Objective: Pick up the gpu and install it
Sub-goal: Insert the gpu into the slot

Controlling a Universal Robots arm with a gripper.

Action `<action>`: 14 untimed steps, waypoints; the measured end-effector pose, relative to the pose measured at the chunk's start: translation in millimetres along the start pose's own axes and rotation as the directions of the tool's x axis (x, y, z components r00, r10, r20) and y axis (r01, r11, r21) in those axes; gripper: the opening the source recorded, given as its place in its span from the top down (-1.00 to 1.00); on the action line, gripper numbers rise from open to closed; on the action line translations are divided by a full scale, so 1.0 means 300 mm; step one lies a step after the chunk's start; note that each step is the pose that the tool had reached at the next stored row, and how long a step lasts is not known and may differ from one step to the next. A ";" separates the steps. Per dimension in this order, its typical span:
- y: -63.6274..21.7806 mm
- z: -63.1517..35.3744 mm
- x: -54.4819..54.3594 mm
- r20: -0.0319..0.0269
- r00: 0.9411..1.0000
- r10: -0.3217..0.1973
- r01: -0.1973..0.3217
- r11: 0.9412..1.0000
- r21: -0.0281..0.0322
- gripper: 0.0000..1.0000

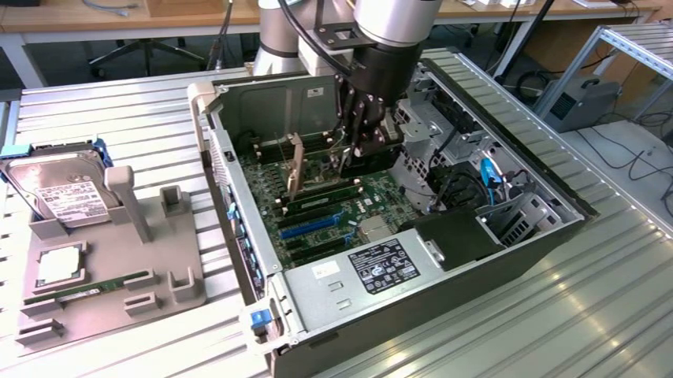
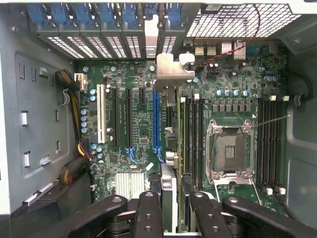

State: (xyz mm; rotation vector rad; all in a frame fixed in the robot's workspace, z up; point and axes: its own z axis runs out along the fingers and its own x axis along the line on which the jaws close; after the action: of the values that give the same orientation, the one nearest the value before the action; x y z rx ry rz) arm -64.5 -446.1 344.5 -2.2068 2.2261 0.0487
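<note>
My gripper (image 1: 355,161) reaches down into the open computer case (image 1: 526,236) and is shut on the gpu (image 1: 315,157), a thin dark card held upright on edge. Its metal end bracket (image 1: 295,161) points toward the case's slotted rear wall. In the wrist view the gpu (image 2: 171,148) runs edge-on from its silvery bracket (image 2: 171,69) down between the two black fingers (image 2: 148,208) of my gripper (image 2: 171,201). It lines up just beside the blue expansion slot (image 2: 157,119). The card's lower edge is hidden, so I cannot tell whether it touches a slot.
Inside the case are the green motherboard (image 2: 129,99), an empty processor socket (image 2: 230,148), memory sticks (image 2: 190,134), cables (image 1: 489,177) and the power supply (image 1: 384,268). At the exterior view's left, a grey holder (image 1: 158,260) carries a hard drive (image 1: 63,193) and a green RAM stick (image 1: 90,290).
</note>
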 end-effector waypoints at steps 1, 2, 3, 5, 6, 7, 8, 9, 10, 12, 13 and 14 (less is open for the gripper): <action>0.000 0.001 0.001 0.000 1.000 0.000 0.000 1.000 0.000 0.47; 0.000 0.001 0.002 0.000 1.000 0.000 0.000 1.000 0.000 0.47; 0.000 0.002 0.002 0.000 1.000 0.000 0.000 1.000 0.000 0.47; 0.000 0.003 0.004 0.000 1.000 0.000 0.000 1.000 0.000 0.47; 0.000 0.003 0.004 0.000 1.000 0.000 0.000 1.000 0.000 0.47; 0.000 0.004 0.005 0.000 1.000 0.000 0.000 1.000 0.000 0.47; 0.000 0.005 0.006 0.000 1.000 0.000 0.000 1.000 0.000 0.47; 0.000 0.005 0.007 0.000 1.000 0.000 0.000 1.000 0.000 0.47; 0.000 0.006 0.007 0.000 1.000 0.000 0.000 1.000 0.000 0.47; 0.000 0.007 0.009 0.000 1.000 0.000 0.000 1.000 0.000 0.47; 0.000 0.007 0.009 0.000 1.000 0.000 0.000 1.000 0.000 0.47; 0.000 0.008 0.010 0.000 1.000 0.000 0.000 1.000 0.000 0.47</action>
State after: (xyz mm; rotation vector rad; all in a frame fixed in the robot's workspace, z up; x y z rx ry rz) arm -64.5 -449.0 342.2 -2.2068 2.2261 0.0487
